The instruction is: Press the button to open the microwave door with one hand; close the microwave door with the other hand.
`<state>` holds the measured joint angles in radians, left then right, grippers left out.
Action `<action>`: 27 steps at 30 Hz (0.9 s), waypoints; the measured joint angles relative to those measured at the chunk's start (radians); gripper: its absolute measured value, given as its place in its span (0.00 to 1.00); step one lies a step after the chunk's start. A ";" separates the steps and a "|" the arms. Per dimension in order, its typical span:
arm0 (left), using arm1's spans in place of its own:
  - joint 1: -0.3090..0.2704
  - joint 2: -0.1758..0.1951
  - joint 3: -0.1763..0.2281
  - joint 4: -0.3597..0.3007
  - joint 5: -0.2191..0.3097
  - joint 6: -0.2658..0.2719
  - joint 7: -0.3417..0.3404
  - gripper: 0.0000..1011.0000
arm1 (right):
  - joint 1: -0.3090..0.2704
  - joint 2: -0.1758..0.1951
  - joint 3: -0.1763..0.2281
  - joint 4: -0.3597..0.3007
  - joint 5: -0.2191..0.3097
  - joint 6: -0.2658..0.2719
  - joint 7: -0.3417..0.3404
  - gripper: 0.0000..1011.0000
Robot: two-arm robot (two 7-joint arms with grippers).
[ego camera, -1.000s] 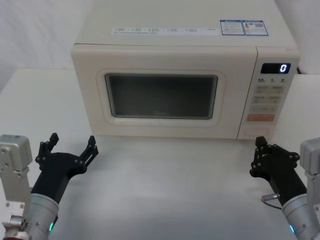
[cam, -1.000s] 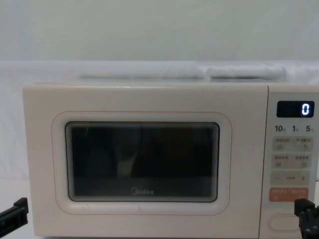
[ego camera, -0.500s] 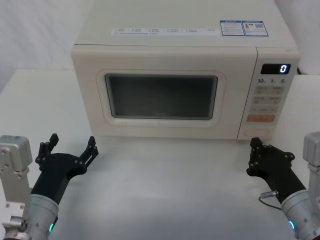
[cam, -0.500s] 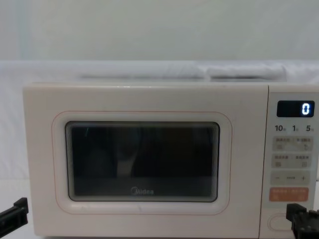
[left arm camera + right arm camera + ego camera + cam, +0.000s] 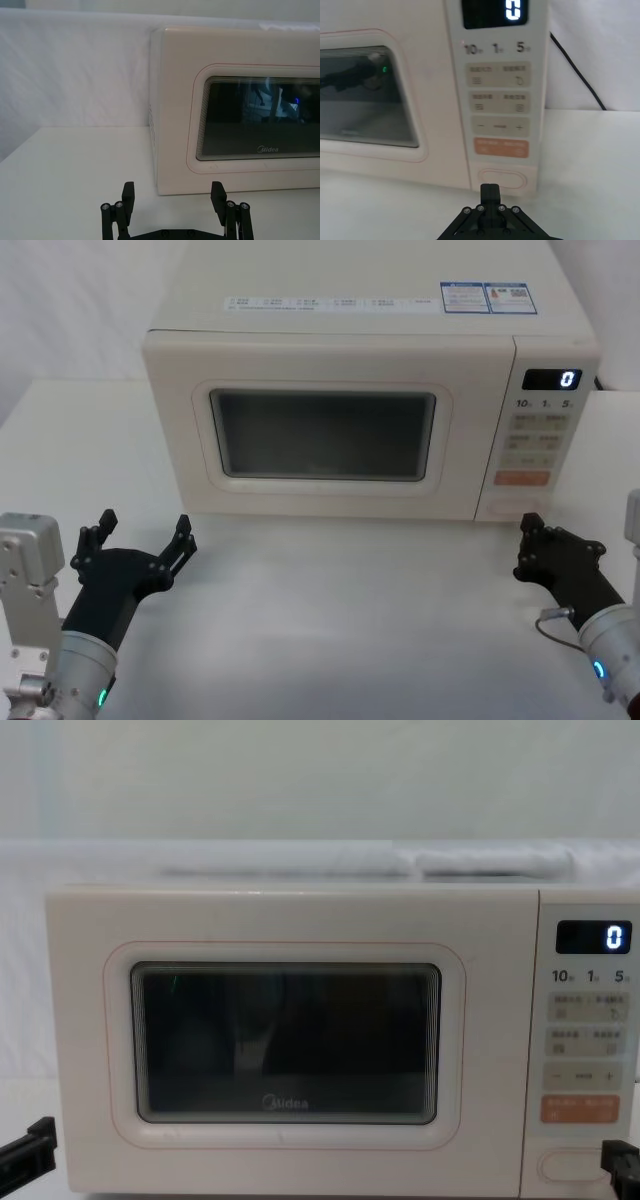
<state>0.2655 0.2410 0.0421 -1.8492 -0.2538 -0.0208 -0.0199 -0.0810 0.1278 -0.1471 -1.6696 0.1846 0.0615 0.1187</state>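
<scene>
The black ribbed right gripper [image 5: 489, 196], fingers pressed together and holding nothing, is poised just before the wide cream pill-shaped button [image 5: 503, 177] under the orange rectangular key [image 5: 501, 146], which may be struck instead if aim drifts upward; the left gripper [image 5: 140, 540], spread empty, is parked near the shut cream dark-windowed microwave door [image 5: 322, 433].

— What's everything sitting on?

— A plain white surface [image 5: 330, 600], matte and smooth, running the full width in front of the robot and back to a white wall.

— And what rests on it?

— One cream microwave [image 5: 200, 440], standing square toward the back, its base flat on the surface. A thin black cable [image 5: 577, 70] trails down behind its keypad side.

— Anything in front of it?

— Bare white surface between the microwave and the robot.
</scene>
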 joint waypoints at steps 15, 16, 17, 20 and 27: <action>0.000 0.000 0.000 0.000 0.000 0.000 0.000 0.99 | 0.089 -0.008 0.031 0.126 0.073 0.001 0.039 0.00; 0.000 0.000 0.000 0.000 0.000 0.000 0.000 0.99 | 0.095 -0.009 0.028 0.136 0.074 0.001 0.039 0.00; 0.000 0.000 0.000 0.000 0.000 0.000 0.000 0.99 | 0.099 -0.009 0.027 0.142 0.074 0.001 0.039 0.00; 0.000 0.000 0.000 0.000 0.000 0.000 0.000 0.99 | 0.111 -0.010 0.022 0.161 0.074 -0.001 0.038 0.00; 0.000 0.000 0.000 0.000 0.000 0.000 0.000 0.99 | 0.132 -0.015 0.019 0.197 0.068 -0.013 0.023 0.00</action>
<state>0.2655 0.2409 0.0421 -1.8492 -0.2538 -0.0208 -0.0199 0.0514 0.1128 -0.1278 -1.4725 0.2525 0.0480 0.1414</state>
